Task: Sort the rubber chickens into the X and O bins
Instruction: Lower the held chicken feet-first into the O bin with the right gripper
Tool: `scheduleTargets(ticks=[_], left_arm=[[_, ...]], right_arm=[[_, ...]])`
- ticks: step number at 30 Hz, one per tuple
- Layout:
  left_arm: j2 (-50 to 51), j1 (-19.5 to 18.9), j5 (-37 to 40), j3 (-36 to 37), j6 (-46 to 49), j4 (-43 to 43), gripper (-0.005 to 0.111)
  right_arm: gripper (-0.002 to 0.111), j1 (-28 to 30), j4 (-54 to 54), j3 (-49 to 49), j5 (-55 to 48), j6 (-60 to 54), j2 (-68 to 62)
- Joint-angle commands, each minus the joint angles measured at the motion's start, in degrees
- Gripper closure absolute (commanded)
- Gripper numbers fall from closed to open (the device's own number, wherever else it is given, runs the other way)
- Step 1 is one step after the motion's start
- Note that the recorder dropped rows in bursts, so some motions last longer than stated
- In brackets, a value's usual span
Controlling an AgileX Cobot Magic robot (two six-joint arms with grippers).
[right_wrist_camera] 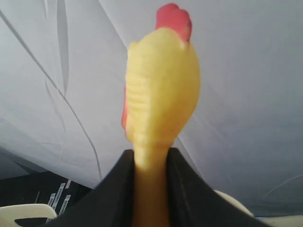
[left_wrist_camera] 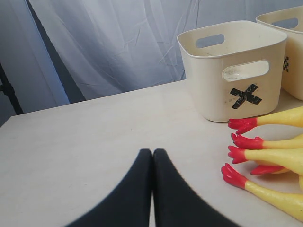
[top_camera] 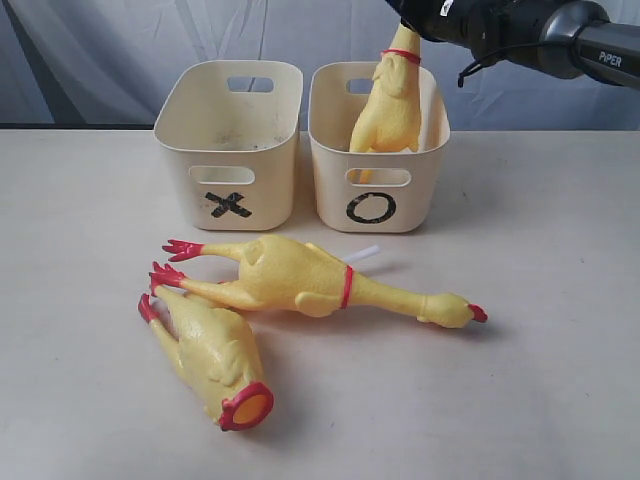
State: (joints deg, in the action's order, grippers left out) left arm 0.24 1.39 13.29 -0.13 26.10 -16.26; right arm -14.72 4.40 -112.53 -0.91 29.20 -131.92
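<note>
My right gripper (top_camera: 408, 22) is shut on the neck of a yellow rubber chicken (top_camera: 388, 110). The chicken hangs upright, its lower body inside the O bin (top_camera: 420, 190). In the right wrist view its head (right_wrist_camera: 161, 90) sticks out past the black fingers (right_wrist_camera: 118, 189). The X bin (top_camera: 180, 150) stands to the left of the O bin. A whole chicken (top_camera: 310, 280) lies on the table in front of the bins, with a white tube (top_camera: 366, 252) poking out behind it. A headless body (top_camera: 210, 355) lies nearer the front. My left gripper (left_wrist_camera: 152, 153) is shut on nothing, left of the red feet (left_wrist_camera: 241, 125) and the X bin (left_wrist_camera: 232, 71).
The beige table (top_camera: 540, 300) carries the bins and toys. A grey curtain (top_camera: 100, 50) hangs behind. The black right arm (top_camera: 540, 35) reaches in from the top right. A corner of the O bin (left_wrist_camera: 284, 23) shows in the left wrist view.
</note>
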Motion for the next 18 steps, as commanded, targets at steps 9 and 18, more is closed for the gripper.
scheduleTargets(ticks=[9,18], left_arm=[[-0.2,-0.2,-0.4,0.1,-0.2,0.0,0.106],[-0.2,-0.2,-0.4,0.1,-0.2,0.0,0.106]], right_arm=[[0.109,-0.1,3.7,-0.4,1.8,-0.2,0.3],[0.095,-0.1,4.4,-0.4,1.7,-0.2,0.3]])
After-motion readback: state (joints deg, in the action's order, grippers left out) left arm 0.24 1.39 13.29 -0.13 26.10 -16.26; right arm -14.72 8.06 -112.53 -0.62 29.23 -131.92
